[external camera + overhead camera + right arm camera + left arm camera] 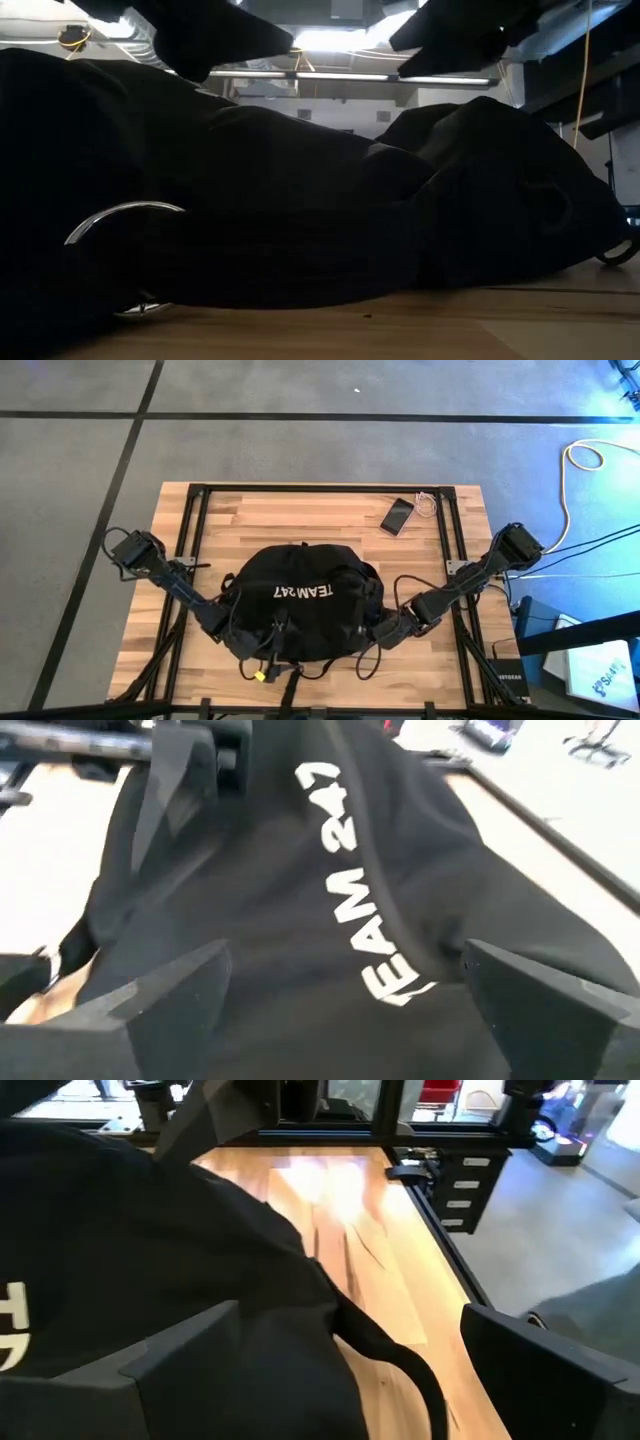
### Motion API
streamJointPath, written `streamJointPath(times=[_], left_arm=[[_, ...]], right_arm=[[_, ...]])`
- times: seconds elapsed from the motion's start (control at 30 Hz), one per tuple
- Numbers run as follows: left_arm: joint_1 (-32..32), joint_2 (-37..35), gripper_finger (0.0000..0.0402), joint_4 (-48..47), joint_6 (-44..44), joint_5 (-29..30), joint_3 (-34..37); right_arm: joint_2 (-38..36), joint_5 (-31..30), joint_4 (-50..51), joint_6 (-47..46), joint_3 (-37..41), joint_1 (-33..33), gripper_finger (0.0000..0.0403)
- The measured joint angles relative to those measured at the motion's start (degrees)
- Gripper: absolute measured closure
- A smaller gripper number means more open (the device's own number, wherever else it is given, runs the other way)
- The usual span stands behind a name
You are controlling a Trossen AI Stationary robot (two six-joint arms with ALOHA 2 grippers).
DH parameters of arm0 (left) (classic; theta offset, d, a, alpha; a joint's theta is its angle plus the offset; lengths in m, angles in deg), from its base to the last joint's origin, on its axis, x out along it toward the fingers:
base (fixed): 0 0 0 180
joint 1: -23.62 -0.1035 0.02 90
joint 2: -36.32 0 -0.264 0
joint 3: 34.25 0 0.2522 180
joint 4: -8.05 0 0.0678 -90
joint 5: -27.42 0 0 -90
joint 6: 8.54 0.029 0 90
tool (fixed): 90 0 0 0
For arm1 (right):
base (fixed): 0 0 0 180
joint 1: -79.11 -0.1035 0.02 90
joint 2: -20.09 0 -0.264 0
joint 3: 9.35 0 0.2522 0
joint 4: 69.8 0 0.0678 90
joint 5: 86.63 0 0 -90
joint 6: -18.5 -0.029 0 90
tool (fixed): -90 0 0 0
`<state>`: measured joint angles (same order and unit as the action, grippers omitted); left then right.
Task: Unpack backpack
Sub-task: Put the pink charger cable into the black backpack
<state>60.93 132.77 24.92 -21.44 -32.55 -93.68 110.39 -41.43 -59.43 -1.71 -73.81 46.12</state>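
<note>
I see a grey concrete floor (300,450) crossed by dark lines around my wooden table (300,510). A pale cable (580,460) loops on the floor to one side. Bright ceiling lights (340,40) glow in the low view.

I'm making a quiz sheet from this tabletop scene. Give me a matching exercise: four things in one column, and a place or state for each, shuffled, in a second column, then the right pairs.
Things
1. backpack
2. phone
3. left gripper
4. right gripper

Places or states
A. flat on the table, near its far right corner
B. open, at the bag's right side
C. in the middle of the table, white lettering facing up
D. open, at the bag's left side

Pairs: 1-C, 2-A, 3-D, 4-B
</note>
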Motion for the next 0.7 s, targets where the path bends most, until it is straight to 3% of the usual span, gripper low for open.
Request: streamJointPath(times=[0.17, 0.43, 0.7], left_arm=[[-1.6, 0.9, 0.0035, 0.8, -3.5, -0.4, 0.0], [-4.0, 7.1, 0.0035, 6.5, -3.6, -1.3, 0.1], [-3.3, 8.2, 0.0035, 8.9, 0.4, -7.9, 0.1]], right_arm=[[0.0, -4.4, -3.6, 4.3, 0.0, -0.4, 0.0024], [0.0, -4.1, -6.1, 5.5, 0.0, -0.4, 0.0024], [0.9, -3.7, -5.9, 2.6, 0.0, -0.4, 0.0024]])
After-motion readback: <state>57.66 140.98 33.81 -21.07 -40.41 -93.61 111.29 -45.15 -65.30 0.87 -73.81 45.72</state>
